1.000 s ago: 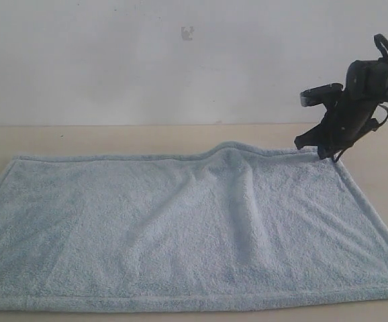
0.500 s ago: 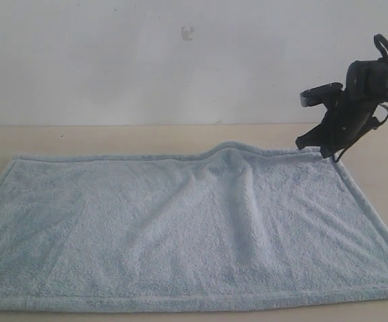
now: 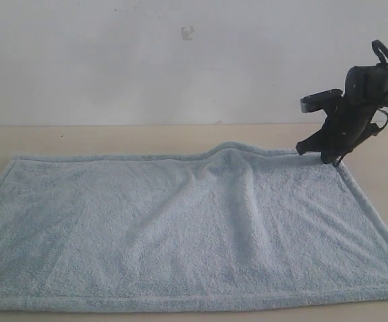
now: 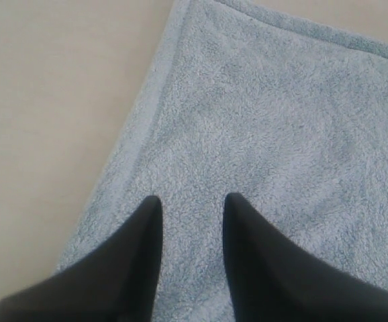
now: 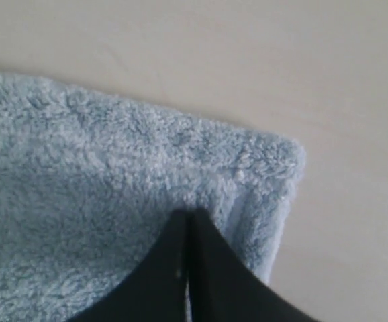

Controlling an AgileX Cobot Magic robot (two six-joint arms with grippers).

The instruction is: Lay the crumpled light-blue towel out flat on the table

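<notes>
- One pale light-blue fluffy terry towel point(image 3: 180, 228) with a hemmed border lies spread over the wide cream-beige matte table point(image 3: 113, 137) in the exterior view, and its near edge runs close to the table's front.
- A soft raised ridge point(image 3: 231, 151) humps up at the middle of the towel's far edge and fades toward the centre. The rest lies nearly flat.
- The black right gripper point(image 3: 328, 157) points down at the towel's far right corner, its tip touching the hem there.
- On the plain white wall point(image 3: 113, 60) behind is a small grey mark point(image 3: 188, 32), too blurred to read.
- In the left wrist view the left gripper point(image 4: 192, 201) holds its two black fingers apart with nothing between them, over the towel point(image 4: 281, 134) just inside a hemmed edge. Bare table point(image 4: 46, 100) lies beside that edge.
- In the right wrist view the right gripper point(image 5: 187, 216) has its fingers pressed together, only a thin seam between them. The tips meet the pile of the towel point(image 5: 80, 201) close to its corner.
- I cannot tell whether any fabric is pinched between the tips.
- Table point(image 5: 281, 54) surrounds the corner.
</notes>
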